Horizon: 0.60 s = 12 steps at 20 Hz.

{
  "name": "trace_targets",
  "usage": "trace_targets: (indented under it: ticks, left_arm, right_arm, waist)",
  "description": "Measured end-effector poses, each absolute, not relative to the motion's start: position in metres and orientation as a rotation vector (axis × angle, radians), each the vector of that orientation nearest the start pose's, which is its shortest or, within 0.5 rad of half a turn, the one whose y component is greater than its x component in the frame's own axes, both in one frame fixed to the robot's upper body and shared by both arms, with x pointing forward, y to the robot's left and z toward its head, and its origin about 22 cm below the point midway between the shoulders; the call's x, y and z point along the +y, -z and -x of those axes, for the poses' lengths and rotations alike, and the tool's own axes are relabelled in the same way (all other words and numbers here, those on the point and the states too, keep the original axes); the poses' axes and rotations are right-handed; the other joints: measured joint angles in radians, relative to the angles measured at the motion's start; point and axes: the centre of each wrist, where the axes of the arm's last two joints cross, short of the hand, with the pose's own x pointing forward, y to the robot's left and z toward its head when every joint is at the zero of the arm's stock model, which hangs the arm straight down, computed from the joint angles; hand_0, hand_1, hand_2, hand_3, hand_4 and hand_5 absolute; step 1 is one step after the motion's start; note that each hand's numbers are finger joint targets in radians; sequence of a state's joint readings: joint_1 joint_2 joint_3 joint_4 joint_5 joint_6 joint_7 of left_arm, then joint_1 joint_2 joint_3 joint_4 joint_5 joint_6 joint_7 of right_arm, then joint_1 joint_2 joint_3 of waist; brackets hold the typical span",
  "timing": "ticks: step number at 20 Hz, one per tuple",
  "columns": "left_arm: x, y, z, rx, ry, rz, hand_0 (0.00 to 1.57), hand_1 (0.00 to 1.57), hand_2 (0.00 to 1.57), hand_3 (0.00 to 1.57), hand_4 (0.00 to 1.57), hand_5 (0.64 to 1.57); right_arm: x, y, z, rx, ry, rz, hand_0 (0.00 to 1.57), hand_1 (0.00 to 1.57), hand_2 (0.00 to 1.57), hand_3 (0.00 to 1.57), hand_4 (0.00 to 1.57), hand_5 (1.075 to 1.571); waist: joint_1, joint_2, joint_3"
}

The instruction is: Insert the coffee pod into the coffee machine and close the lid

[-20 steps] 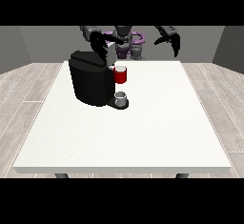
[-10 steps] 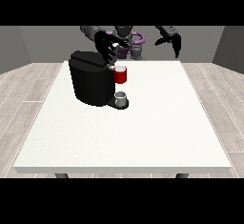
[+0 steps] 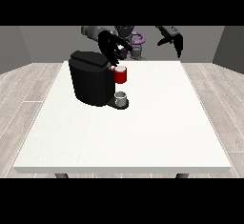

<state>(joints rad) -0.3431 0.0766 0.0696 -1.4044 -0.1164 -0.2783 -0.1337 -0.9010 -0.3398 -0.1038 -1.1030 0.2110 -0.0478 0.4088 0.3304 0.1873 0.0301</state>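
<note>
On white table [image 3: 143, 132], far-left area: black coffee machine [image 3: 90, 82], red pod holder [image 3: 121, 75] at its front, grey cup [image 3: 121, 99] below. Hand at view's left [image 3: 110, 48] spread above machine; pod not discernible. Hand at view's right [image 3: 172, 39] relaxed, fingers drooping. Wood-plank floor [image 3: 28, 89], grey walls [image 3: 43, 42].

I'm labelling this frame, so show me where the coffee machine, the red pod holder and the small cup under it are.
coffee machine [image 3: 90, 82], front view, on its black front body.
red pod holder [image 3: 120, 76], front view, on its red side.
small cup [image 3: 121, 98], front view, on its grey wall.
</note>
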Motion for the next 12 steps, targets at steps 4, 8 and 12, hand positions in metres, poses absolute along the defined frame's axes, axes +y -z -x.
trace_targets:
  ticks: [4, 8, 12]
  left_arm:
    - [0.217, -0.062, -0.328, -1.830, 0.457, 0.156, 0.00, 0.00, 0.00, 0.00, 0.37, 1.571]
    - [0.208, -0.072, -0.334, -1.854, 0.488, 0.175, 0.00, 0.00, 0.00, 0.00, 0.42, 1.571]
    - [0.199, -0.080, -0.338, -1.873, 0.517, 0.208, 0.00, 0.00, 0.00, 0.00, 0.25, 1.571]
  right_arm:
    - [-0.247, -0.230, -0.412, -1.587, -0.282, 0.530, 0.00, 0.00, 0.00, 0.00, 0.00, 1.571]
    - [-0.256, -0.248, -0.410, -1.633, -0.292, 0.600, 0.00, 0.00, 0.00, 0.00, 0.00, 1.571]
    - [-0.267, -0.258, -0.406, -1.604, -0.259, 0.615, 0.00, 0.00, 0.00, 0.00, 0.00, 1.571]
  waist:
    - [0.039, 0.035, 0.0063]
    - [0.084, 0.069, 0.0090]
    - [0.131, 0.096, 0.0183]
